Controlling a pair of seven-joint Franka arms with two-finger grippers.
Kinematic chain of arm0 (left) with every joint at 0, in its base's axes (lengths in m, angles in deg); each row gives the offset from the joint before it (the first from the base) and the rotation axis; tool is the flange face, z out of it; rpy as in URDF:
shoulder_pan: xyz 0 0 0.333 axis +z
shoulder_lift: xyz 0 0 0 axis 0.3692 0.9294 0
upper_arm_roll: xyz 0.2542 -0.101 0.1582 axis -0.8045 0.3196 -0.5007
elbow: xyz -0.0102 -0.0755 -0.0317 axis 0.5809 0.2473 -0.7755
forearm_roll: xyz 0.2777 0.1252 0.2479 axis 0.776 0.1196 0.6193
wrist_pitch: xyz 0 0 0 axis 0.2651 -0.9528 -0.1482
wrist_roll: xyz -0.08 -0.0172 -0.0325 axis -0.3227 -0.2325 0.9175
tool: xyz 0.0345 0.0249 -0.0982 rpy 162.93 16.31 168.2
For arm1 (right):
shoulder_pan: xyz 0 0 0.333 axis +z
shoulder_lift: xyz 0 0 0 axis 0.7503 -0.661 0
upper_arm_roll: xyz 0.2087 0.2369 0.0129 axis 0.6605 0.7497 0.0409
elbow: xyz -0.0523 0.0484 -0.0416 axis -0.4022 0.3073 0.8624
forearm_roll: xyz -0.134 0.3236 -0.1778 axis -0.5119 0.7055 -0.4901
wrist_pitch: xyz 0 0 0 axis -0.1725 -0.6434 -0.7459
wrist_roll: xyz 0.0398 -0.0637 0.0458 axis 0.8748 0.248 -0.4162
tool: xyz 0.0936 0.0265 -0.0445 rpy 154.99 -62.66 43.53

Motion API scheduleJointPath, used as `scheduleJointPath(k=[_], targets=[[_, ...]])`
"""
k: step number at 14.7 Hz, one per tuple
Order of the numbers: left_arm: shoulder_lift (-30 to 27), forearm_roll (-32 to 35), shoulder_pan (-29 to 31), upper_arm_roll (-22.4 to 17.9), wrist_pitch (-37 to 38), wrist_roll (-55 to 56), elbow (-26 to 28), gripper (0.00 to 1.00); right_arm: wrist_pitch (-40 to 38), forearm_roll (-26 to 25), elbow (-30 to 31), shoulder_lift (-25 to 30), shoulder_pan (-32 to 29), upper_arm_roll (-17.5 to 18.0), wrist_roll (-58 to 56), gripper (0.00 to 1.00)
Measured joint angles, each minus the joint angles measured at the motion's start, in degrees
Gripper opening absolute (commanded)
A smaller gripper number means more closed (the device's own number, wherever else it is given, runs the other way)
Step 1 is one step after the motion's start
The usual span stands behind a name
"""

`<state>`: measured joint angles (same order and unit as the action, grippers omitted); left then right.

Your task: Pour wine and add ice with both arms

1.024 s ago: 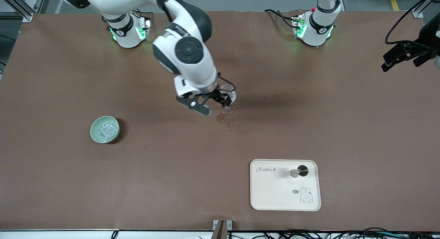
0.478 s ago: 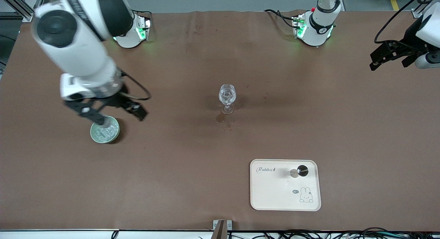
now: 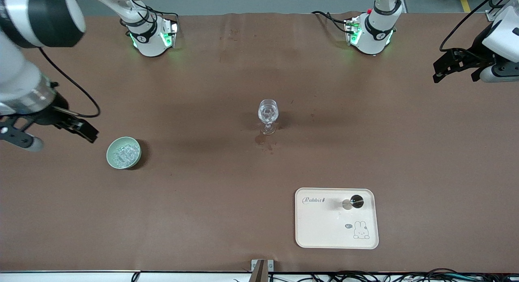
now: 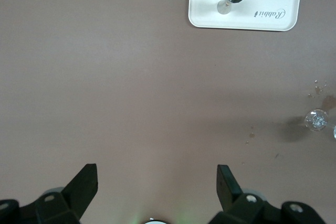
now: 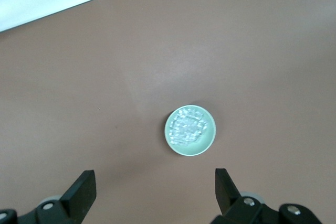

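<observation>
Near the middle of the brown tabletop (image 3: 202, 217) a stemmed wine glass (image 3: 268, 115) is seen standing upright, with a small wet stain on the surface just nearer to the front camera. Toward the right arm's end, a pale green bowl (image 3: 123, 152) is found, and the ice (image 3: 123, 153) is heaped inside it as small clear cubes. A cream tray (image 3: 324, 233) printed with a rabbit is placed nearer to the front camera than the glass, toward the left arm's end; a small dark bottle stopper (image 3: 356, 201) is seen on it. The right hand (image 3: 54, 134) is held above the tabletop just beside the bowl, fingers spread apart and nothing between them. The left hand (image 3: 456, 67) is held over the tabletop's edge at its own end, fingers likewise apart and nothing gripped.
</observation>
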<state>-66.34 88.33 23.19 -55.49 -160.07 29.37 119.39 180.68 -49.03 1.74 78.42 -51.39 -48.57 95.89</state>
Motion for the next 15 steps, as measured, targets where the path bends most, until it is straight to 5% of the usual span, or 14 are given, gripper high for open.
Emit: scheduleJointPath(k=[5, 15], targets=[[-0.43, 0.00, -0.02, 0.96, 0.00, -0.46, 0.11, 1.00, -2.82, 2.99, 1.69, 5.63, -0.24, -9.08, -18.11, 1.00], [0.55, 0.00, 0.04, 1.01, -0.51, -0.37, -0.25, 1.00, -7.73, 6.77, -1.19, 6.27, -0.27, -10.40, -19.02, 1.00]])
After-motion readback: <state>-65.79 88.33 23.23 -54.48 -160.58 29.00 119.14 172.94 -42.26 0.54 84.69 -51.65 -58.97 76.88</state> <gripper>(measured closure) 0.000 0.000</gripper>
